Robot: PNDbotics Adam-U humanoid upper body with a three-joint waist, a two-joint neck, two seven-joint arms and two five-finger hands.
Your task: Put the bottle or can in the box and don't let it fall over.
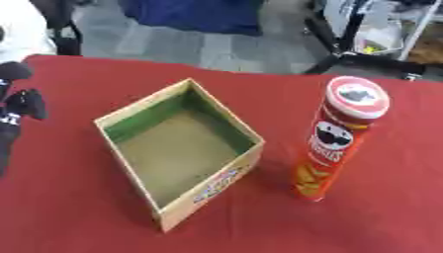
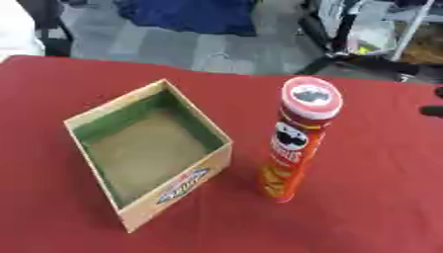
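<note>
- On the red tablecloth point(image 1: 78, 207), toward the right of the scene, a tall red crisp can point(image 1: 339, 143) stands upright, with its round lid on top and a moustached face printed on its side.
- Nothing touches the can; it stands outside the box, just beside the box's right corner with a strip of red cloth between them.
- Left of the can sits an open cardboard box point(image 1: 207, 190), turned so that one corner points toward the camera.
- Its inner walls are green near the top, its floor is a plain brownish card, and a printed label shows on the outer wall nearest the can. Nothing lies inside it.
- At the left edge of the left eye view, the left hand point(image 1: 19, 106) shows as black shapes over the cloth, well apart from the box and the can; whether its fingers are straight or curled cannot be told.
- At the right edge of the right eye view, a small dark part of the right hand point(image 2: 432, 109) shows over the cloth, holding nothing visible; its finger pose cannot be told either.
</note>
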